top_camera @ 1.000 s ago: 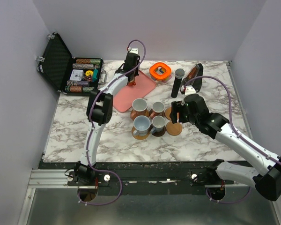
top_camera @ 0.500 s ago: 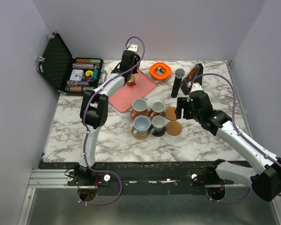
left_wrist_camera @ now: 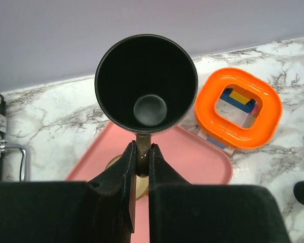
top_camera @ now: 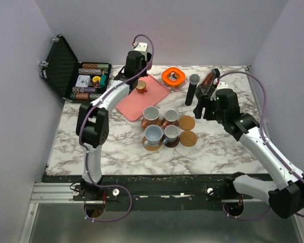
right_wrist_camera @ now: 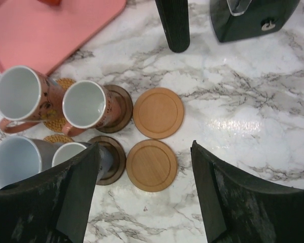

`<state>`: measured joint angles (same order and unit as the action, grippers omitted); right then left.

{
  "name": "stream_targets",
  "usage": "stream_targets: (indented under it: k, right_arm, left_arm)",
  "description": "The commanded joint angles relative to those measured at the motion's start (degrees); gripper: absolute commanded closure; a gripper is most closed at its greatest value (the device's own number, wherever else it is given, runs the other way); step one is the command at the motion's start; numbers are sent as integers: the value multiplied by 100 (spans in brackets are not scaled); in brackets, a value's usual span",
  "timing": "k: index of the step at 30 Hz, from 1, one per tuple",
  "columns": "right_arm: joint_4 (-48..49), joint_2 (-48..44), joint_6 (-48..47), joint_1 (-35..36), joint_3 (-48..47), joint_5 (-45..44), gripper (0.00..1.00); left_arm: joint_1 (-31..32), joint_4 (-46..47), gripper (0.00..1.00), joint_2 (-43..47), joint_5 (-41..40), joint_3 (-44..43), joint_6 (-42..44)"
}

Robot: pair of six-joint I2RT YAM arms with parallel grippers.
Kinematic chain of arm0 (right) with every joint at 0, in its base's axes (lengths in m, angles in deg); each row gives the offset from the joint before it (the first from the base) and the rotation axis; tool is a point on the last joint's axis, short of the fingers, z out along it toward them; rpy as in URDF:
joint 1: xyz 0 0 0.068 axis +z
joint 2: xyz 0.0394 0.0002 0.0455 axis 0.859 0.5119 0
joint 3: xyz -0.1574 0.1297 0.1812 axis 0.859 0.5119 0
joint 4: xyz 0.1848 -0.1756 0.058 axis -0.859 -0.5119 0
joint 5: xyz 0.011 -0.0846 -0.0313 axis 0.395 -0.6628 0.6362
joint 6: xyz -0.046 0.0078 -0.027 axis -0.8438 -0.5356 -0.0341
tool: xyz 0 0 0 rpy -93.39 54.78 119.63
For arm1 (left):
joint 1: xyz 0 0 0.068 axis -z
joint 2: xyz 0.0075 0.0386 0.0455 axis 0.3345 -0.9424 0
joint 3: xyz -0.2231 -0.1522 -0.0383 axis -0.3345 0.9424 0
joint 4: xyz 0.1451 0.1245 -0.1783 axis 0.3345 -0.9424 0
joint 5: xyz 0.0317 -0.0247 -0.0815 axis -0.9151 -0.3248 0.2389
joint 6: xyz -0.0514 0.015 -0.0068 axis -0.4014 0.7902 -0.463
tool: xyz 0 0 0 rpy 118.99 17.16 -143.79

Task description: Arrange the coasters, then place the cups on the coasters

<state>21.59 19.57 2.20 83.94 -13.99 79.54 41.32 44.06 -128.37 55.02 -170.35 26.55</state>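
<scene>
My left gripper (left_wrist_camera: 142,152) is shut on the handle of a black cup (left_wrist_camera: 146,83), holding it above the pink tray (left_wrist_camera: 192,162) at the back of the table. A small copper-orange cup (top_camera: 141,87) stands on that tray. Mid-table, two pinkish cups (right_wrist_camera: 17,93) (right_wrist_camera: 86,104), a pale blue cup (right_wrist_camera: 12,162) and a grey cup (right_wrist_camera: 73,152) each sit on a coaster. Right of them lie two bare tan coasters (right_wrist_camera: 158,112) (right_wrist_camera: 151,165). My right gripper (right_wrist_camera: 144,152) hangs open behind and to the right of the bare coasters, holding nothing.
An open black case of poker chips (top_camera: 76,76) stands at the back left. An orange ring-shaped container (top_camera: 173,76), a tall black cylinder (top_camera: 192,88) and a dark box (top_camera: 209,83) stand at the back right, close to my right arm.
My left gripper has risen over the tray with the black cup. My right gripper has drawn back to the right, away from the bare coasters.
</scene>
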Motion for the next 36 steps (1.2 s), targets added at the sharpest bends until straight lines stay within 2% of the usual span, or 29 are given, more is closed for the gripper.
stream_targets:
  k: [1,5,8,15,20,25,31,36]
  right_arm:
    - [-152,80,-71,-126,-533,422,20]
    - [-336,256,-89,-135,-964,678,21]
    - [-547,353,-97,-144,-1333,757,21]
    - [-986,265,-27,-144,-1975,942,24]
    - [-1514,283,8,-144,-2318,1187,32]
    - [-1918,361,157,5,-2538,1355,37]
    - [-2095,608,386,646,-2776,521,37]
    - [-2007,941,500,937,-2828,353,39]
  left_arm:
    - [282,480,100,1269,175,578,299]
    - [607,-162,100,1849,193,535,554]
    - [888,-205,100,2456,-17,974,520]
    - [1565,-961,100,3555,132,1791,344]
    - [1961,-1058,100,4127,123,2687,326]
    - [2330,-1102,100,4347,105,3189,344]
    - [2787,-1059,100,4409,44,3356,388]
    - [2972,-979,100,4479,-9,3550,405]
